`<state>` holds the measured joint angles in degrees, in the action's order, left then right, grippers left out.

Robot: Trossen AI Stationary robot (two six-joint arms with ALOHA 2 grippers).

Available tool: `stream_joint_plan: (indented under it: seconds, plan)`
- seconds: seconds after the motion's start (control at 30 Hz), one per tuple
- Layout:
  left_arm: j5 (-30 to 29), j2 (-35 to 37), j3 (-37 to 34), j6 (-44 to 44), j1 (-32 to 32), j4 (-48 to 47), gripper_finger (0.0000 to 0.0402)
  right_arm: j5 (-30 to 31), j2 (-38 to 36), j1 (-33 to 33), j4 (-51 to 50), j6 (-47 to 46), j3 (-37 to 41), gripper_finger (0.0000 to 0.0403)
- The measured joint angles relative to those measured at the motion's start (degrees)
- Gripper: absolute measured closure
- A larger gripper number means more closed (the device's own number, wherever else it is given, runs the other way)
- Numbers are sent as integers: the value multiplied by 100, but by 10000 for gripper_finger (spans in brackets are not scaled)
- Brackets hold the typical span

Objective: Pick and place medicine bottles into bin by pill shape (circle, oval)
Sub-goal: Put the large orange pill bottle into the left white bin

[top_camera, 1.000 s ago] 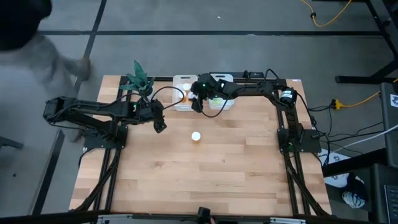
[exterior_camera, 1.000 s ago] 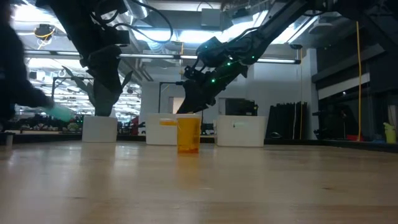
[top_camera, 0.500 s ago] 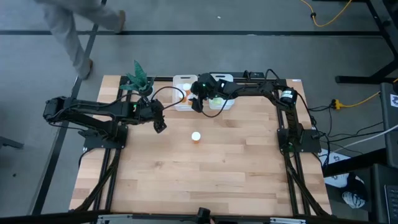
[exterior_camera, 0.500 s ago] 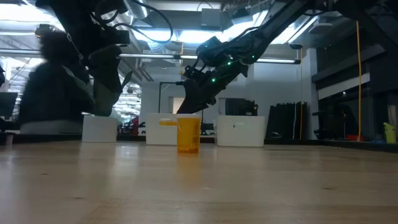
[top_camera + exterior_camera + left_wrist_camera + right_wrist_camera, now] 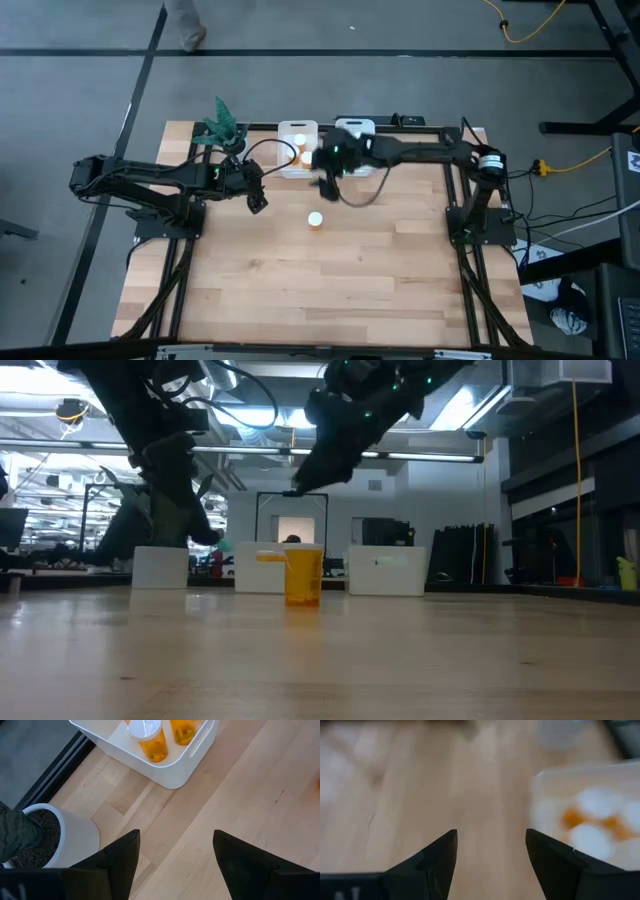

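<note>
On the surface (image 5: 300, 270), well clear of the left arm, one orange bottle (image 5: 315, 220) stands upright in front of the two white bins (image 5: 297, 128), likely the last to sort. The right gripper (image 5: 327, 184) hangs near it with jaws spread and empty, probably to descend. The left gripper (image 5: 258, 203) waits, jaws spread, near the plant (image 5: 222, 125); nothing blocks the bottle.

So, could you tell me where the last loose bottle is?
In the high view, the orange bottle stands alone mid-table, in front of the two white bins.
</note>
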<state>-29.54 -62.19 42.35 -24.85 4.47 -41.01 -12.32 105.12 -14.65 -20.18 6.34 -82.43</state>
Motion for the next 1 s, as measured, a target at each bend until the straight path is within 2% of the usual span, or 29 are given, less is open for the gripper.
stream_joint_plan:
  seconds: [0.13,0.37,0.6,0.77,1.0]
  plan:
    - [-2,0,-1,3,0,-2,158,105,7,573,-725,247,29,166]
    - [-2,1,-1,1,0,0,158,884,13,1305,-898,278,480,166]
    - [-2,0,-2,1,0,-2,158,885,11,1563,-907,-313,781,166]
    - [-2,0,-2,1,0,0,158,1299,11,1634,-878,-612,921,166]
    - [-2,1,-1,-1,0,5,158,1331,11,1637,-789,-618,964,166]
